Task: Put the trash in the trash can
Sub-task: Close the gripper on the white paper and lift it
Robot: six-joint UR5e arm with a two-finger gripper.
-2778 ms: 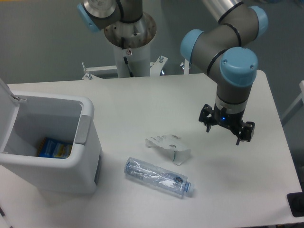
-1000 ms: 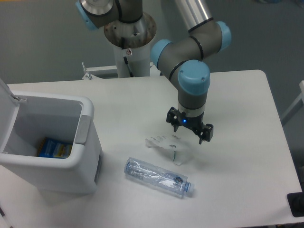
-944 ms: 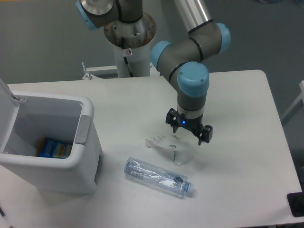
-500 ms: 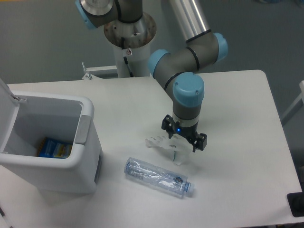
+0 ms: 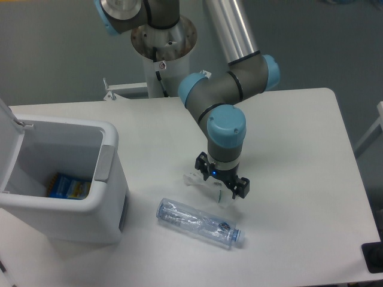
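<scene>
Two pieces of trash lie on the white table [image 5: 299, 119], and neither has reached the bin, so we judge the job barely begun. Nearest us, the crushed plastic bottle [image 5: 199, 223] rests on its side, light blue cap to our right, untouched and just in front of the arm's working end. Just behind it sits the crumpled clear plastic wrapper, largely hidden beneath the gripper [image 5: 222, 177]. The gripper's fingers are spread to either side of the wrapper and not yet closed on it; we cannot tell whether they touch the wrapper or the table. At the left edge stands the trash can [image 5: 111, 197], lid swung up, with a blue-and-yellow packet [image 5: 67, 186] visible on its floor.

We read this as the moment before a first pick: the wrapper must be pinched, lifted and carried left to the open can, and the bottle must follow. Farther back, the UR5e arm [image 5: 227, 89] folds down from its pedestal [image 5: 161, 51], wrist pointing straight down over the wrapper.
</scene>
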